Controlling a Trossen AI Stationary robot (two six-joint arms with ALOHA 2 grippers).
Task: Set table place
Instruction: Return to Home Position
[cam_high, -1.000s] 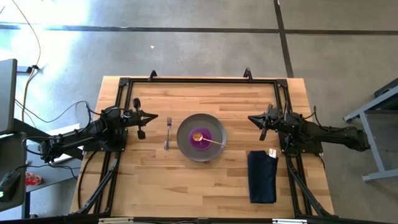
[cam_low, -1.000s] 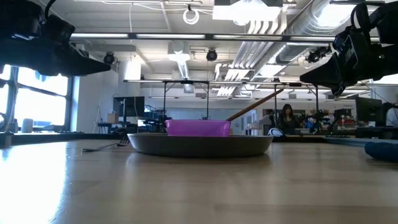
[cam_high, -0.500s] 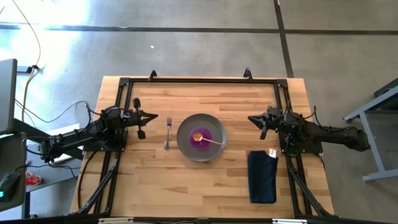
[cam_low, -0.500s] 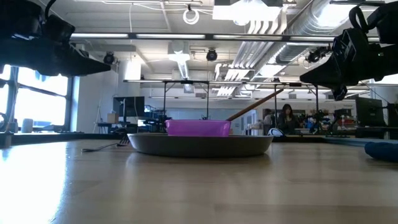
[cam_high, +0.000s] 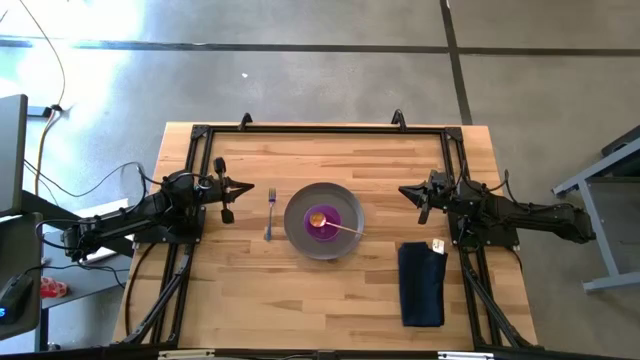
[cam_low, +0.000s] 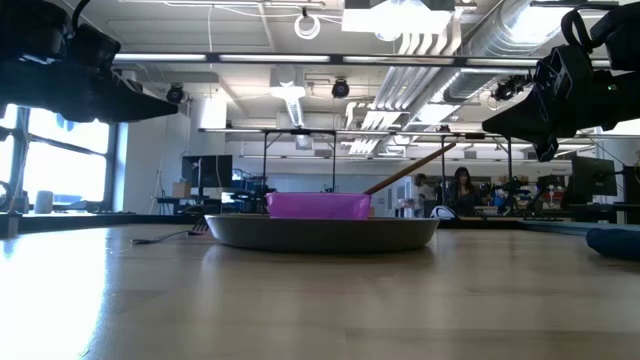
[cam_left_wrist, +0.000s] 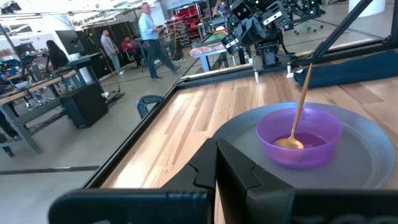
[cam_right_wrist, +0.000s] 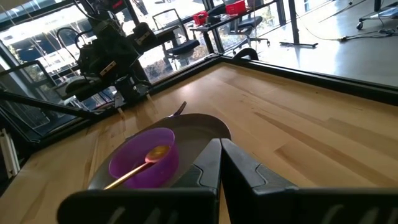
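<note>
A round grey plate (cam_high: 297, 233) lies at the table's middle. A purple bowl (cam_high: 332, 219) stands on it, and a gold spoon (cam_high: 338, 227) rests with its head in the bowl and its handle over the rim. A fork (cam_high: 270, 214) lies flat on the table just left of the plate. A folded navy napkin (cam_high: 421, 284) lies flat at the near right. My left gripper (cam_high: 247, 189) is shut and empty, above the table left of the fork. My right gripper (cam_high: 404, 191) is shut and empty, right of the plate.
A black rail frame (cam_high: 320, 129) runs around the light-wood table (cam_high: 320, 300). Bare wood lies along the near side and beyond the plate. In the wrist and low views people (cam_left_wrist: 149, 34) move in the room beyond the table.
</note>
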